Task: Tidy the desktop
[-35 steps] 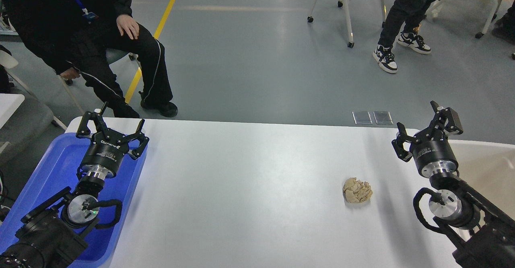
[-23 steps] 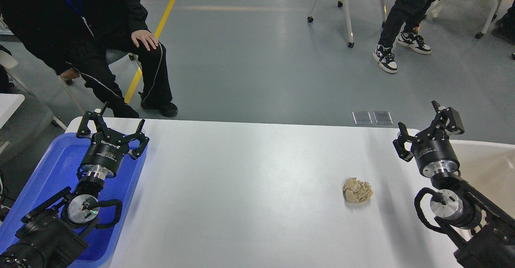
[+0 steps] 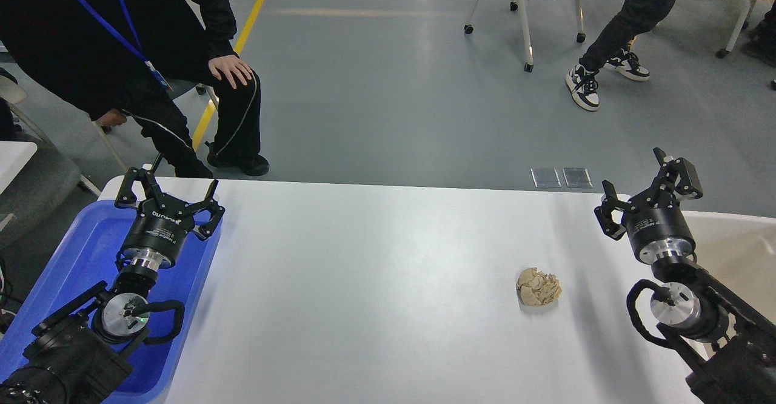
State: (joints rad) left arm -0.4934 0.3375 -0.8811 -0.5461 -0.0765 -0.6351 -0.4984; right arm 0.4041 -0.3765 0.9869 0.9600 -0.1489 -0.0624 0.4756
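The white desktop (image 3: 376, 270) fills the lower part of the head view. A crumpled beige paper ball (image 3: 538, 287) lies on it, right of centre. My left gripper (image 3: 170, 191) is open and empty above the far end of a blue tray (image 3: 73, 258) at the left edge. My right gripper (image 3: 648, 188) is open and empty near the table's far right corner, up and to the right of the paper ball and apart from it.
A beige bin (image 3: 736, 252) stands at the right edge, beside my right arm. A seated person in black (image 3: 121, 58) is beyond the far left corner. Chairs and another person's legs (image 3: 606, 40) are farther back on the grey floor.
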